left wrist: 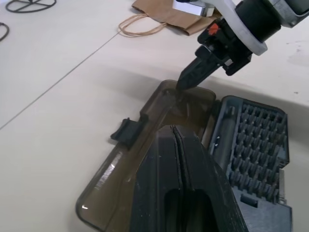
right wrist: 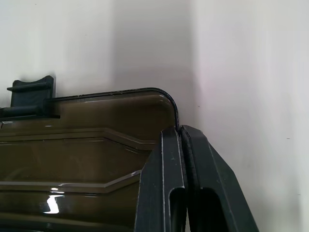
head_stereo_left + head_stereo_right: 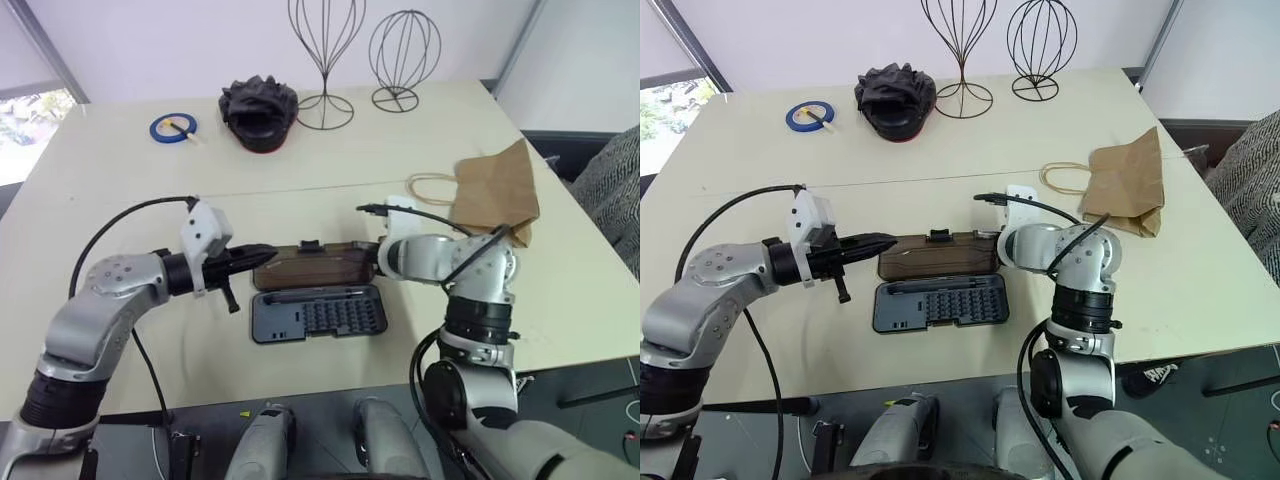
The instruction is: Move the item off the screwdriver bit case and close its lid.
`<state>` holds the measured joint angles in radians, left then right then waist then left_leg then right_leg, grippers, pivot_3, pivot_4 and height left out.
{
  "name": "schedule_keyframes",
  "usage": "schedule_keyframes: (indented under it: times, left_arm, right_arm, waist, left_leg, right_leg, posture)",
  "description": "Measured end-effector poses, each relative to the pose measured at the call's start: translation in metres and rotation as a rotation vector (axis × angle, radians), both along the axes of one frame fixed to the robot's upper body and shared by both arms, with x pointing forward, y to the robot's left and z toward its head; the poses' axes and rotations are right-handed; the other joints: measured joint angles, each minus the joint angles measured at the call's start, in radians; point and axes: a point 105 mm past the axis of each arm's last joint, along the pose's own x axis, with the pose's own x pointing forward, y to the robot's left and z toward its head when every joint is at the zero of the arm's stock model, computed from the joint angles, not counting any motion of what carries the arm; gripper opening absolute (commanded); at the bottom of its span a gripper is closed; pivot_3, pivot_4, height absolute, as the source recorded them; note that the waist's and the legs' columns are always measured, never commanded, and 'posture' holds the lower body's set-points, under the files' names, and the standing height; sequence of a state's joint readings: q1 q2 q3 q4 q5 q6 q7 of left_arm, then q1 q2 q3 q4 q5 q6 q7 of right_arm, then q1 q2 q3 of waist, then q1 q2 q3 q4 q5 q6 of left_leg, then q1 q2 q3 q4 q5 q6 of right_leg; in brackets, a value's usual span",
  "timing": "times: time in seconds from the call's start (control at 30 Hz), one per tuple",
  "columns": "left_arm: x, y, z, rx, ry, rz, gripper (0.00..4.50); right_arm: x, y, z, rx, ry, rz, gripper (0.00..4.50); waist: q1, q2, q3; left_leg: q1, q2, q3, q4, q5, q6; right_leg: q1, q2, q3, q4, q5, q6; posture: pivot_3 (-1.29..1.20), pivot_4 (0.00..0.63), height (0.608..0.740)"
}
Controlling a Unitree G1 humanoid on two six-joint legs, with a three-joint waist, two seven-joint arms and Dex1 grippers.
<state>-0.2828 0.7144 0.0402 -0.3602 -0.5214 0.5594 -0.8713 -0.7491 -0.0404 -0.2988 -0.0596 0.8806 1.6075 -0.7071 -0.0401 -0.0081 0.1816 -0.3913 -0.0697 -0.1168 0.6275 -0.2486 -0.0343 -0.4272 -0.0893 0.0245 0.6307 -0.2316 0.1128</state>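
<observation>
Lid [image 3: 312, 263] lies open flat on the table [image 3: 120, 190] behind the grey bit tray [image 3: 320, 312]; left claw [image 3: 262, 254], fingers together and empty, at its left end; right claw [image 1: 186, 81], likewise pinched and empty, at its right corner; paper bag [image 3: 495, 190] well apart.

Lid [image 2: 82, 145] ran off right wrist view's edges; only one rounded corner and latch tab [image 2: 31, 94] showed. Grey bit tray [image 1: 256, 154] cut by left wrist view's edge; bits too small to tell apart. Paper bag [image 1: 166, 17] cropped in same view, partly hidden behind right gripper [image 1: 186, 82]. Right fingertips' contact with lid corner unclear. Desk [image 3: 100, 200] near corners out of picture.
</observation>
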Motion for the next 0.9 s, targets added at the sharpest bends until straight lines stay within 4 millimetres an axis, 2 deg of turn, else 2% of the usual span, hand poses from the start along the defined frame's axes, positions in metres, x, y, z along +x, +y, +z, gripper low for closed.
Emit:
schedule_keyframes:
  times: [0.03, 0.13, 0.27, 0.43, 0.5, 0.57, 0.63, 0.7, 0.9]
  left_arm:
    - [0.000, 0.000, 0.000, 0.001, 0.000, 0.000, 0.00]
    - [0.001, 0.000, -0.001, 0.001, 0.002, 0.003, 0.00]
    - [0.000, 0.000, -0.001, -0.004, 0.002, 0.000, 0.00]
    - [-0.002, -0.001, 0.000, -0.032, 0.026, -0.010, 0.00]
    - [-0.008, -0.002, 0.003, -0.060, 0.051, -0.028, 0.00]
    - [-0.020, -0.002, 0.003, -0.079, 0.079, -0.051, 0.00]
    - [-0.035, -0.004, -0.004, -0.070, 0.122, -0.085, 0.00]
    - [-0.048, -0.005, -0.014, -0.060, 0.178, -0.112, 0.00]
    - [-0.061, 0.000, -0.037, 0.013, 0.216, -0.132, 0.00]
  right_arm:
    - [-0.001, -0.001, 0.000, -0.014, 0.002, 0.011, 0.93]
    - [-0.002, -0.001, 0.002, -0.027, -0.006, 0.040, 2.34]
    - [-0.005, 0.007, 0.004, -0.015, -0.010, 0.078, 4.48]
    - [-0.005, 0.005, 0.008, -0.023, -0.029, 0.099, 4.48]
    - [-0.001, -0.002, 0.021, -0.051, -0.102, 0.108, 4.48]
    - [0.006, -0.005, 0.047, -0.056, -0.226, 0.116, 4.48]
    - [0.009, -0.003, 0.063, -0.025, -0.310, 0.132, 4.48]
    - [0.013, 0.003, 0.070, 0.018, -0.359, 0.158, 4.48]
    - [0.027, -0.005, 0.072, -0.007, -0.436, 0.177, 4.48]
  waist:
    - [-0.001, 0.000, 0.000]
    - [-0.004, 0.000, 0.000]
    - [-0.004, 0.000, 0.000]
    - [-0.002, 0.000, 0.001]
    - [-0.004, 0.001, 0.002]
    - [-0.010, 0.001, 0.002]
    - [-0.015, 0.001, 0.002]
    - [-0.016, 0.001, 0.002]
    - [-0.002, 0.001, 0.002]
  left_leg:
    - [0.000, 0.000, 0.000, 0.000, 0.000, 0.000]
    - [0.000, 0.000, 0.000, 0.000, 0.000, 0.000]
    - [0.000, 0.001, 0.000, 0.000, 0.000, 0.000]
    - [-0.001, 0.001, 0.000, 0.001, 0.000, 0.000]
    - [-0.001, 0.001, 0.001, 0.001, 0.000, 0.001]
    - [-0.001, 0.002, 0.001, 0.000, -0.001, 0.002]
    - [0.000, 0.006, 0.001, 0.000, -0.001, 0.002]
    - [0.000, 0.007, 0.002, 0.000, -0.001, 0.002]
    - [-0.001, 0.008, 0.002, 0.001, -0.001, 0.002]
  right_leg:
    - [0.000, 0.000, 0.000, 0.000, 0.000, 0.000]
    - [0.000, 0.000, 0.000, 0.000, 0.000, 0.000]
    - [0.000, 0.001, 0.000, 0.000, 0.000, 0.000]
    - [0.000, 0.001, 0.000, 0.000, 0.000, 0.000]
    - [-0.001, 0.001, 0.000, 0.000, 0.000, 0.000]
    - [-0.001, 0.001, 0.000, 0.000, 0.000, 0.000]
    - [-0.001, 0.003, 0.000, -0.001, 0.000, 0.000]
    - [-0.001, 0.004, 0.000, -0.001, 0.000, 0.000]
    - [0.000, 0.005, 0.000, -0.002, -0.002, -0.004]
  posture:
    - [0.00, 0.150, 0.740]
    - [0.00, 0.150, 0.740]
    - [0.00, 0.150, 0.740]
    - [0.00, 0.150, 0.740]
    - [0.00, 0.150, 0.740]
    - [0.00, 0.150, 0.740]
    - [0.00, 0.150, 0.740]
    - [0.00, 0.150, 0.740]
    - [0.00, 0.150, 0.740]
